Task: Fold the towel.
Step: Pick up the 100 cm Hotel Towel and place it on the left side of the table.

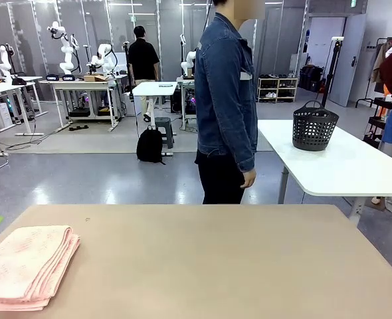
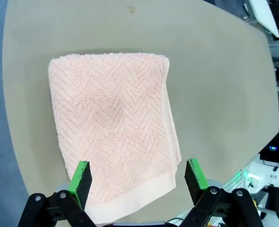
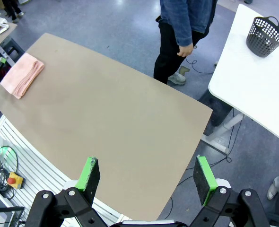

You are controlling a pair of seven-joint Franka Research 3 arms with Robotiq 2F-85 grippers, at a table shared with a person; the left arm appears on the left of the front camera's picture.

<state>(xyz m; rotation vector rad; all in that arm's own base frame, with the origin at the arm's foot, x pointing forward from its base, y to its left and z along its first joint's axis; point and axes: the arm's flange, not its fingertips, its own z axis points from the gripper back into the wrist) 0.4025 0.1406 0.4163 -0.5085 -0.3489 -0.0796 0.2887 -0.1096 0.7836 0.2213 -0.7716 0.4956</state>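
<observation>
Hovering my left gripper [image 2: 138,177] above the towel [image 2: 113,130], jaws spread wide, nothing held, green pads [image 2: 80,176] either side of the towel's plain band edge. Salmon-pink towel lies folded in a flat stack at the near left corner of the tan table [image 1: 236,266]. My right gripper [image 3: 147,174] hangs high over the table's near edge, wide apart too, empty. A person [image 1: 226,100] in a denim jacket stands at the far edge, and a black basket [image 1: 314,126] sits on a white table [image 1: 355,166] behind.
</observation>
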